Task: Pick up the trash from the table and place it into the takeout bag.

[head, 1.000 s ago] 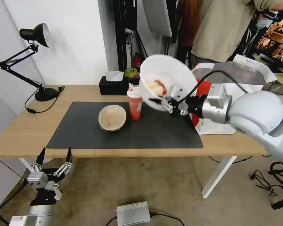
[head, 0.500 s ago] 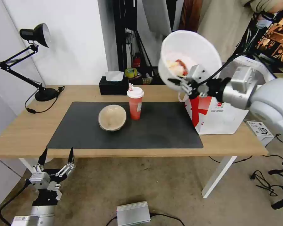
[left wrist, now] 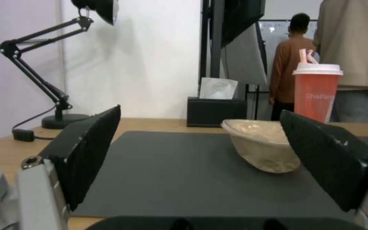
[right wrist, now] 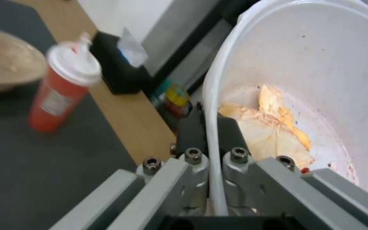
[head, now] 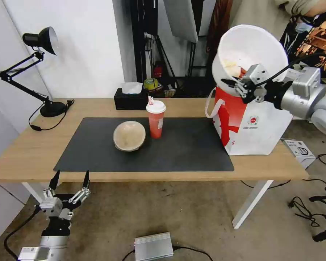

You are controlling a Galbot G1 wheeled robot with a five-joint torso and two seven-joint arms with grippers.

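While right claw (head: 231, 84) pinches one bowl (head: 250, 50), two items seemingly remain.

At upper right the right gripper (head: 231, 84) pinches the tilted white bowl (head: 250, 54) above the takeout bag (head: 255, 127); the left gripper (head: 69, 178) hangs spread at lower left.

bowl (head: 250, 54) hides bag (head: 257, 127) opening, cup (right wrist: 62, 88) blurred

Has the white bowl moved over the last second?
Yes. The right gripper has carried the white bowl up and rightward, from beside the red cup to above the takeout bag.
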